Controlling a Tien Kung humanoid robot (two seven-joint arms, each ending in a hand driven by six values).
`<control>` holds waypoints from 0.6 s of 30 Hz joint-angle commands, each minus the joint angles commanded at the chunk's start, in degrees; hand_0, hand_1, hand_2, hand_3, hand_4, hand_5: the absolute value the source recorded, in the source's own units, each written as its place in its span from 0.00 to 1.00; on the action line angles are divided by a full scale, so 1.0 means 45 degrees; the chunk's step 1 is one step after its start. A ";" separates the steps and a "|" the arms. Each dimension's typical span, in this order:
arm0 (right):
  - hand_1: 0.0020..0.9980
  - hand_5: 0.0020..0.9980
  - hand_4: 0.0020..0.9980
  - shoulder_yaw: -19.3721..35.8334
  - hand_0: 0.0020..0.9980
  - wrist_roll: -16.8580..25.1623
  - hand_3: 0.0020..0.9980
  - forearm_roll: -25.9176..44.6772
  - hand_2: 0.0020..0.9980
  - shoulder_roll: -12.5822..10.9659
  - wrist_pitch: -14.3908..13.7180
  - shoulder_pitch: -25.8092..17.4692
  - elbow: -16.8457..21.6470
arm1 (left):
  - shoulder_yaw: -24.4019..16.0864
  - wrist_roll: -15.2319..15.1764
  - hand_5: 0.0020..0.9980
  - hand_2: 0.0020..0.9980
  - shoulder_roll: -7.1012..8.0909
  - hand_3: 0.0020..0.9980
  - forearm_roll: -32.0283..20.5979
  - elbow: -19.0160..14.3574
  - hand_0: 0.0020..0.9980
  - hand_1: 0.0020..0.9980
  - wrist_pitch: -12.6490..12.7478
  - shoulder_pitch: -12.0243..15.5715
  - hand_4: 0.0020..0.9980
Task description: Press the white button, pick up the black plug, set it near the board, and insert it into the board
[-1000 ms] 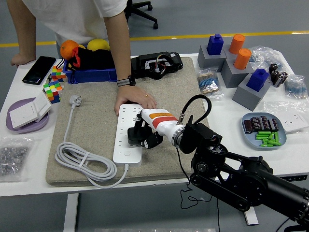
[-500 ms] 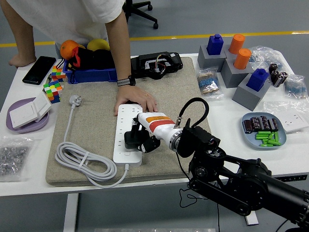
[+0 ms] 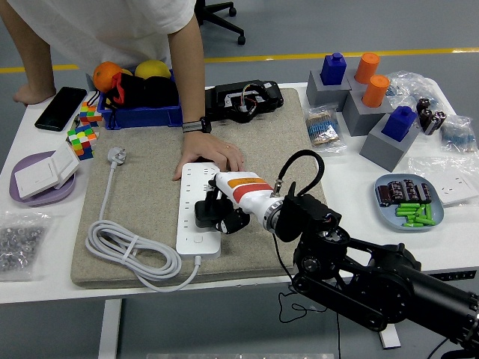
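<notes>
**Two hands on one board: plug is over the sockets**

Two hands meet at the board (image 3: 199, 212), which lies on the grey mat (image 3: 150, 187) in the middle of the tabletop (image 3: 352, 194). The right hand (image 3: 224, 215) of the robot is clamped on the plug (image 3: 207, 212) and holds it over the board's middle part, so that the pins can meet a socket. I cannot tell if the pins are already in or only touch the surface.

A person's hand (image 3: 212, 155) lies flat on the far end of the board. In my judgement it is there to keep the board from sliding when the robot pushes down.

The board's own cable (image 3: 127, 254) is coiled at the near left corner of the mat, out of the way. The white button is most likely the round one (image 3: 197, 239) at the board's near end; the hand is not on it, so the step in hand seems to be the insertion.
</notes>
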 joint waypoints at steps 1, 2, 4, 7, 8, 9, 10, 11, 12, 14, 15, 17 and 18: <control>0.46 0.00 0.78 -0.0009 0.44 0.0000 0.51 0.0011 0.49 0.0000 -0.0001 -0.0001 -0.0012 | 0.0002 -0.0003 0.03 0.64 0.0001 0.69 0.0003 0.0000 0.65 0.64 -0.0001 -0.0002 0.58; 0.46 0.00 0.78 -0.0022 0.44 0.0000 0.51 0.0024 0.49 0.0000 0.0001 -0.0002 -0.0022 | -0.0013 0.0000 0.03 0.64 0.0002 0.69 0.0011 0.0000 0.65 0.64 0.0000 -0.0004 0.58; 0.46 0.00 0.78 -0.0045 0.44 -0.0019 0.51 0.0033 0.49 0.0000 0.0009 -0.0008 -0.0024 | -0.0023 0.0002 0.03 0.64 0.0006 0.69 0.0006 0.0000 0.65 0.64 0.0000 -0.0003 0.58; 0.46 0.00 0.78 -0.0090 0.44 -0.0018 0.51 0.0059 0.49 0.0000 0.0010 -0.0025 0.0004 | -0.0022 0.0002 0.04 0.64 0.0006 0.69 -0.0001 0.0000 0.65 0.64 0.0001 -0.0003 0.58; 0.46 0.00 0.78 -0.0100 0.44 -0.0023 0.51 0.0058 0.49 0.0000 0.0014 -0.0029 0.0000 | -0.0018 0.0001 0.04 0.64 0.0007 0.69 -0.0003 0.0000 0.65 0.64 0.0001 -0.0003 0.58; 0.46 0.00 0.78 -0.0126 0.44 -0.0032 0.51 0.0033 0.49 0.0000 0.0017 -0.0044 -0.0007 | -0.0021 0.0003 0.04 0.64 0.0002 0.69 0.0008 0.0000 0.65 0.64 0.0001 -0.0005 0.58; 0.46 0.00 0.78 -0.0144 0.44 -0.0035 0.51 0.0024 0.49 0.0000 0.0018 -0.0056 -0.0002 | -0.0018 0.0002 0.04 0.64 0.0000 0.69 0.0013 0.0000 0.65 0.64 0.0002 -0.0005 0.58; 0.46 0.00 0.78 -0.0160 0.44 -0.0036 0.51 0.0019 0.49 0.0000 0.0015 -0.0067 0.0008 | -0.0016 0.0000 0.04 0.64 -0.0001 0.69 0.0017 0.0000 0.65 0.65 0.0002 -0.0005 0.58; 0.46 0.00 0.78 -0.0164 0.44 -0.0036 0.51 0.0018 0.49 0.0000 0.0014 -0.0070 0.0011 | -0.0015 0.0000 0.04 0.64 -0.0001 0.69 0.0018 0.0000 0.65 0.65 0.0002 -0.0005 0.58; 0.46 0.00 0.78 -0.0236 0.44 -0.0063 0.51 -0.0058 0.49 0.0000 0.0007 -0.0096 0.0088 | -0.0023 0.0010 0.04 0.64 0.0000 0.69 0.0020 0.0000 0.65 0.65 -0.0001 0.0002 0.58; 0.46 0.00 0.78 -0.0280 0.44 -0.0068 0.51 -0.0086 0.49 0.0000 0.0001 -0.0105 0.0131 | -0.0027 0.0011 0.04 0.64 0.0000 0.69 0.0024 0.0000 0.65 0.65 -0.0001 0.0005 0.58; 0.46 0.00 0.78 -0.0350 0.44 -0.0051 0.51 -0.0099 0.49 0.0000 -0.0017 -0.0112 0.0172 | -0.0024 0.0013 0.04 0.64 -0.0001 0.69 0.0028 0.0000 0.65 0.64 0.0000 0.0009 0.58; 0.46 0.00 0.78 -0.0409 0.44 -0.0039 0.51 -0.0111 0.49 0.0000 -0.0036 -0.0112 0.0177 | -0.0023 0.0014 0.04 0.64 -0.0002 0.69 0.0041 0.0000 0.65 0.64 -0.0001 0.0010 0.58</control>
